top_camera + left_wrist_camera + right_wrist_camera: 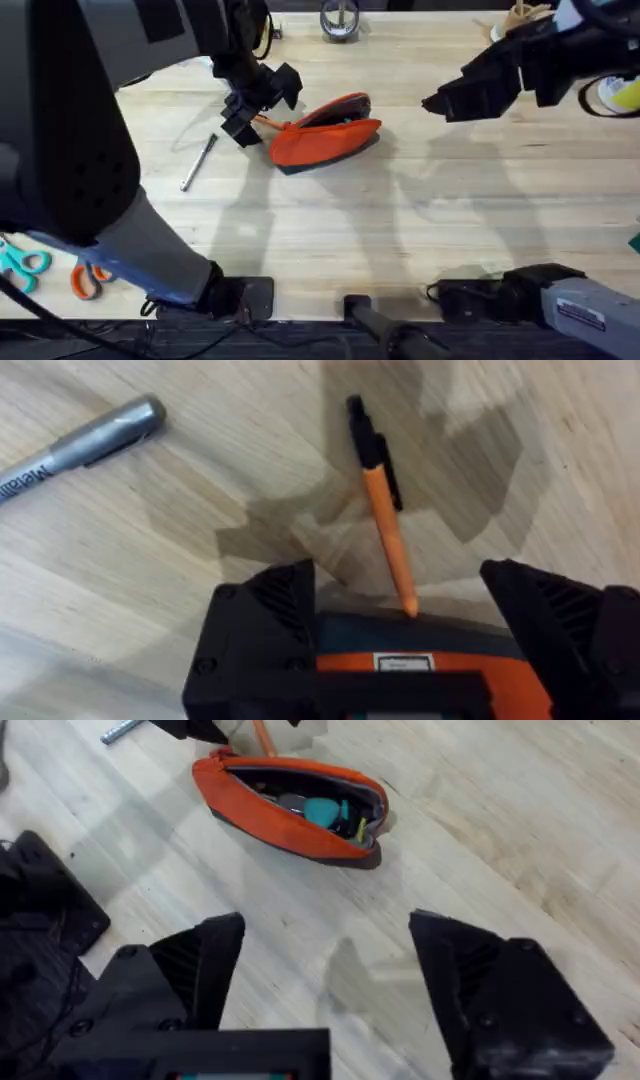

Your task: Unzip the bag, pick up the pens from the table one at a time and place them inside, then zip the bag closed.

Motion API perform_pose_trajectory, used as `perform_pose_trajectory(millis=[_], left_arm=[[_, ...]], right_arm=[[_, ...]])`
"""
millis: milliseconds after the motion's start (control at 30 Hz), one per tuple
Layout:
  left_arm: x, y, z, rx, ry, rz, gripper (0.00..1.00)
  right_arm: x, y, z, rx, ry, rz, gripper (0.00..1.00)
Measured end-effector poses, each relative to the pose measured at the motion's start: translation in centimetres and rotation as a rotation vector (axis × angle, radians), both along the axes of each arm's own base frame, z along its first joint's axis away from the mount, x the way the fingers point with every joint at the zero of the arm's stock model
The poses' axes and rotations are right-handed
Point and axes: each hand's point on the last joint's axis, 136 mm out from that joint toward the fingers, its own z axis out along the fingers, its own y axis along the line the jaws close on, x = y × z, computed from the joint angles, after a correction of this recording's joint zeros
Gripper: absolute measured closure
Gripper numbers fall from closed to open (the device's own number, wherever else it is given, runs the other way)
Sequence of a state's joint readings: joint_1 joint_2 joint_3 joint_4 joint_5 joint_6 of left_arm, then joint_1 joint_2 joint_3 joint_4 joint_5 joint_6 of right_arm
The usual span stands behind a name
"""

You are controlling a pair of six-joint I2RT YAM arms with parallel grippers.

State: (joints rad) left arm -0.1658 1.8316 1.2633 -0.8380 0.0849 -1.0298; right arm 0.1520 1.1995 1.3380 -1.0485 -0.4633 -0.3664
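Bag (pixel 325 137), the orange pouch with the dark underside, is lying a little above the centre of the overhead frame on the pale wooden desk (pixel 420 220), its zipper standing open. Looking into its mouth from the right wrist view, I am seeing a teal object (pixel 322 812), something small and yellow-green beside it, and darker shapes I cannot make out.

An orange pen (pixel 385 520) with a black end is lying on the desk at the bag's left end, its tip touching the bag's edge. The left gripper (pixel 252 108) is hovering just there, in the upper left of the overhead frame, its fingers spread wide with the pen between them but not pinched.

A silver-grey pen (pixel 198 163) is lying apart on the desk, further left.

The right gripper (pixel 440 103) is hanging in the upper right of the overhead frame, well clear of the bag, fingers spread and holding nothing.

Scissors (pixel 25 265) with teal handles are lying at the lower left edge.
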Motion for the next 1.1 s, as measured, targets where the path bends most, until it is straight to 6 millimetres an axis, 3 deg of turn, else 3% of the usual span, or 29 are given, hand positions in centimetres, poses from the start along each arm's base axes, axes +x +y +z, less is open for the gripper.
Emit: perform_pose_trajectory(millis=[500,1100], left_arm=[[0.2,1.3,-0.1,0.077,-0.011,0.016,0.009],[0.0,1.5,-0.8,0.084,0.026,0.068,0.036]], right_arm=[[0.0,0.0,0.0,0.000,0.000,0.000,0.005],[0.0,0.0,0.0,0.000,0.000,0.000,0.004]])
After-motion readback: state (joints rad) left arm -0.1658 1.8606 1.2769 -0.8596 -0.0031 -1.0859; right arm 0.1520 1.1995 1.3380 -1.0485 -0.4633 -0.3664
